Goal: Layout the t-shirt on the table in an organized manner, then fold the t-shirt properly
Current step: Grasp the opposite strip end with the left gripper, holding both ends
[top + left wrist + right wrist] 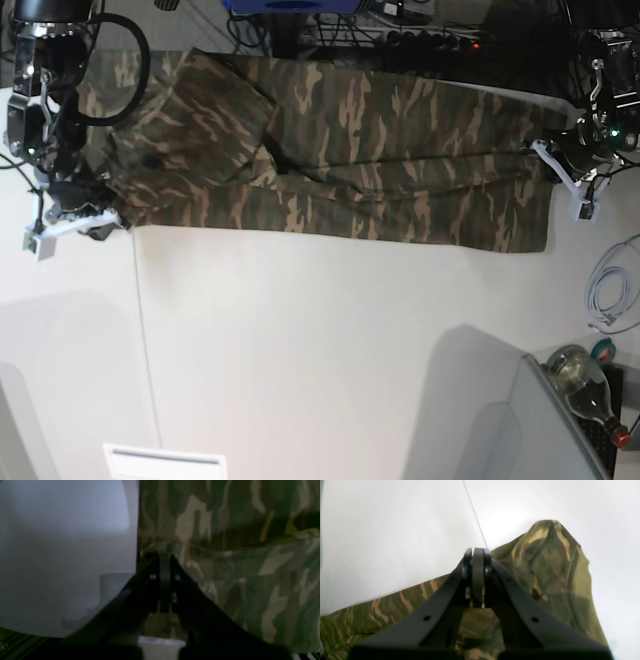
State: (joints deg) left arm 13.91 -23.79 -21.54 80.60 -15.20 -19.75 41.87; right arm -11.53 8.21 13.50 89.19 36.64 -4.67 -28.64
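Note:
The camouflage t-shirt (330, 150) lies stretched in a long band across the far part of the white table (320, 340). In the base view my right gripper (100, 215) sits at the shirt's left end and my left gripper (548, 160) at its right end. The left wrist view has my left gripper (164, 555) shut, with the t-shirt (237, 567) bunched at its tips along the cloth's edge. Seen from the right wrist, my right gripper (478, 551) is shut at the border of the t-shirt (545, 562), and cloth shows between the fingers lower down.
A thin dark seam (145, 340) runs down the table on the left. A white cable (610, 290), a glass bottle (585, 385) and a grey panel (500, 420) sit at the right front. Dark cables (400, 30) crowd the back edge. A white slotted piece (165, 462) lies at the front.

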